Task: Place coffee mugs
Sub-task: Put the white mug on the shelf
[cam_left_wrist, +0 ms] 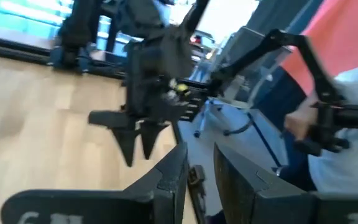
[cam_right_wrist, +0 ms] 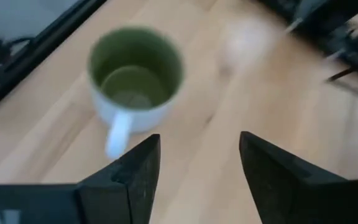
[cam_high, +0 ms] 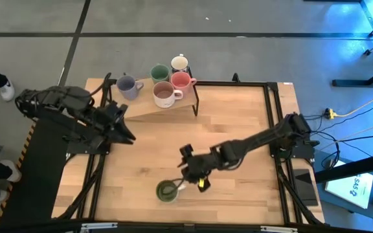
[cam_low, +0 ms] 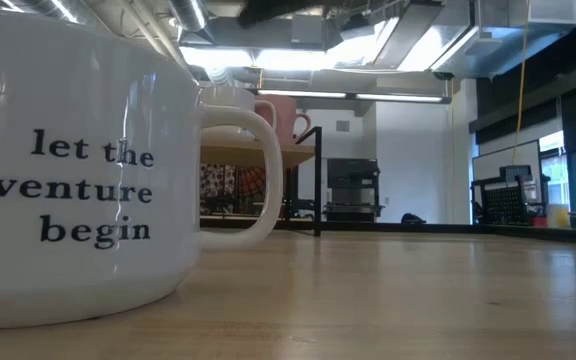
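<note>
green mug (cam_high: 168, 191): upright on table (cam_high: 238, 129), lower centre of high view, white handle toward right gripper
right gripper (cam_high: 193, 179): fingers spread, empty, still well above mug handle
left gripper (cam_high: 127, 134): left-centre, fingers slightly apart, empty
other mugs: lavender (cam_high: 128, 86), teal (cam_high: 159, 73), pink (cam_high: 182, 80), brown-inside (cam_high: 165, 94), white (cam_high: 179, 63), on shelf (cam_high: 149, 107), upper centre

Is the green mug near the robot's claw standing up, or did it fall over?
Standing up. The green mug sits on the table with its mouth facing up, so you see straight inside. It looks empty.
</note>
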Controlling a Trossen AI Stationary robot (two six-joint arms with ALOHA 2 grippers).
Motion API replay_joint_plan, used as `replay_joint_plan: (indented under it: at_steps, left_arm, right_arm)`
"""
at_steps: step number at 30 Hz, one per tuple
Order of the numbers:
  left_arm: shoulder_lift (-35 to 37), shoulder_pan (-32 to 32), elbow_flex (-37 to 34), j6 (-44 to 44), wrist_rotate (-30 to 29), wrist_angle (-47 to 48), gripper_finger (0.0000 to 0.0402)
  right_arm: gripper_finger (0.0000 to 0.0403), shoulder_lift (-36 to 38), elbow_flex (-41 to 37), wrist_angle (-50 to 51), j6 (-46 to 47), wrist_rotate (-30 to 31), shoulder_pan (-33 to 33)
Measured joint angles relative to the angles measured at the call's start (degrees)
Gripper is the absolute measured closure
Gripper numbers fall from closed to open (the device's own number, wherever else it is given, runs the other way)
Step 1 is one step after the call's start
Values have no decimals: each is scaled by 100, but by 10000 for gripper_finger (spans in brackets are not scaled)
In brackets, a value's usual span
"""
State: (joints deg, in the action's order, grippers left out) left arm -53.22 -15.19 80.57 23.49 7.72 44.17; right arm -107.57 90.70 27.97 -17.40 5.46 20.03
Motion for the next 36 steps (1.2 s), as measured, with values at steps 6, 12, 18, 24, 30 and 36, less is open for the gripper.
replay_joint_plan:
  at_steps: [6,12,18,24,30,36]
  left_arm:
    - [-129,-747,-3,21,-391,-398,328]
    - [-343,-1325,-2,-1,-769,-443,328]
    - [-774,-1813,-2,-17,-672,-760,328]
    - [-1253,-2142,-2,-260,-427,-1346,328]
    - [-1677,-2241,-2,-197,254,-1840,328]
    - [-1933,-2240,-2,-108,386,-1887,328]
  right_arm:
    - [197,-58,-603,-600,342,-11,417]
    - [194,-244,-838,-1133,766,-45,550]
    - [180,-643,-866,-1348,976,-22,549]
    - [174,-889,-866,-1457,1178,-47,547]
    - [184,-960,-864,-1540,1266,-9,547]
    - [231,-1050,-864,-1522,1288,53,547]
